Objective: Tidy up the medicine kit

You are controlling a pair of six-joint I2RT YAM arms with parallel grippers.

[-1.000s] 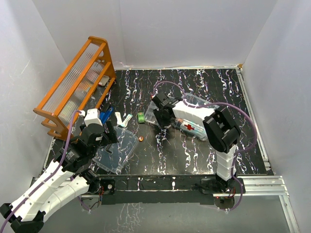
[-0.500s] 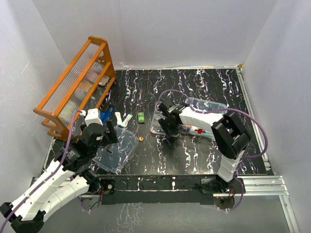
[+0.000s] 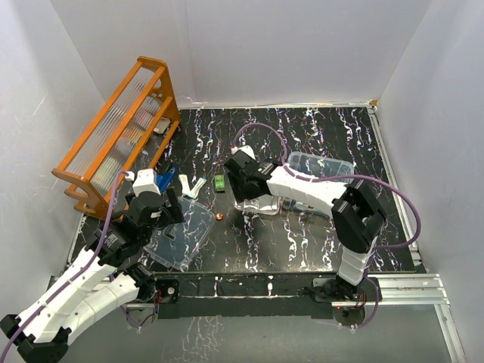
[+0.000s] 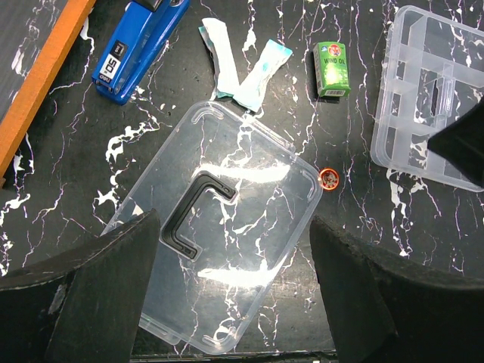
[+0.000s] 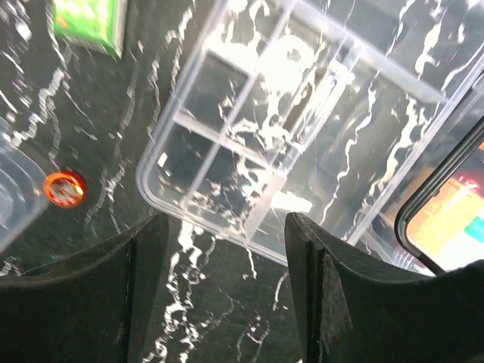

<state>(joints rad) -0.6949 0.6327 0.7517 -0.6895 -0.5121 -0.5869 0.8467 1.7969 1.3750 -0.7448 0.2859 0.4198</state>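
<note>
Right pincer part open, empty; I hold it over tray corner, likely for rim grab. Tray on surface, near box. Left pincer open, empty, above lid; lid off so compartments reachable. 2 packets loose beside lid.

the table under me is black with white marble veins; on it the lid is clear with a dark handle, and the compartmented tray is clear too. the stapler is blue, the small box green, the little round cap orange-red, the packets white and teal. the rack is orange with ribbed clear panels.
</note>
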